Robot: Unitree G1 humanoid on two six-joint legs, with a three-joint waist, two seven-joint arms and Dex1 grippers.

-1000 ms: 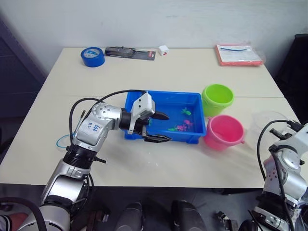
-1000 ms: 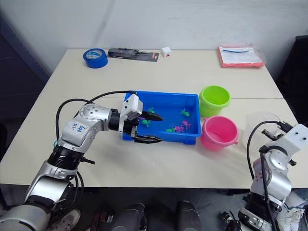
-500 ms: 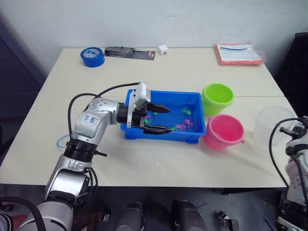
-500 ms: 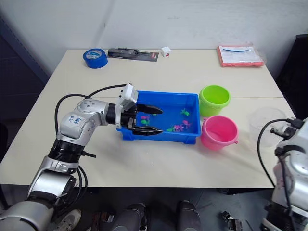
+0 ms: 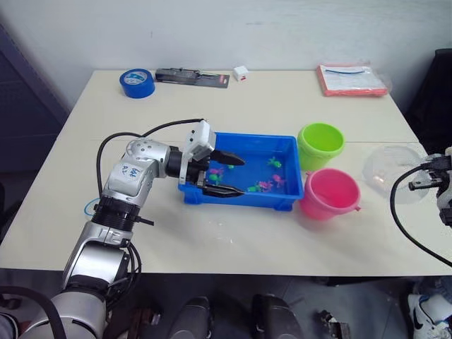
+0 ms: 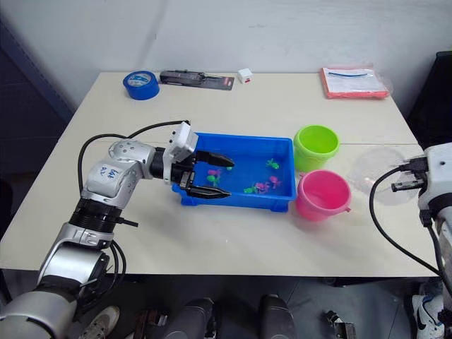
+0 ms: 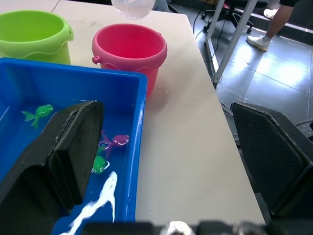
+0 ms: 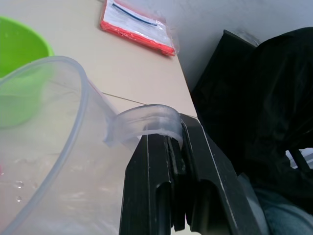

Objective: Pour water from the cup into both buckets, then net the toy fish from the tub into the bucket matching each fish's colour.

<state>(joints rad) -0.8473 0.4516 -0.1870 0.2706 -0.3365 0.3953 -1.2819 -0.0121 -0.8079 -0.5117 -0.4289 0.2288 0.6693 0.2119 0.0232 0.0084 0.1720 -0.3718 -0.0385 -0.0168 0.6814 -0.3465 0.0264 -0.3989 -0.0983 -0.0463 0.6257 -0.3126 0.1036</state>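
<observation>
clear measuring cup (image 5: pixel 393 172) is hanging tilted at the right edge of the table (image 5: pixel 268 106), right of the pink bucket (image 5: pixel 329 192), with the right gripper (image 8: pixel 171 147) clamping its handle. left gripper (image 5: pixel 226 175) is spreading its fingers wide over the near left corner of the blue tub (image 5: pixel 248 143), where the green and pink toy fish (image 5: pixel 267 185) are lying, and the lime green bucket (image 5: pixel 319 144) is sitting just beyond the pink one.

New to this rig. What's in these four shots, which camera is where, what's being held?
It's a two-armed humanoid robot at a table. Two pictures come from its head cameras, two from cameras on its wrists. The left gripper is open, both fingers held in the air higher than the blue tub of small toy fish. The right gripper is shut on the handle of the clear cup, held tilted beyond the pink bucket. A green bucket, tape roll and orange packet also sit there.
</observation>
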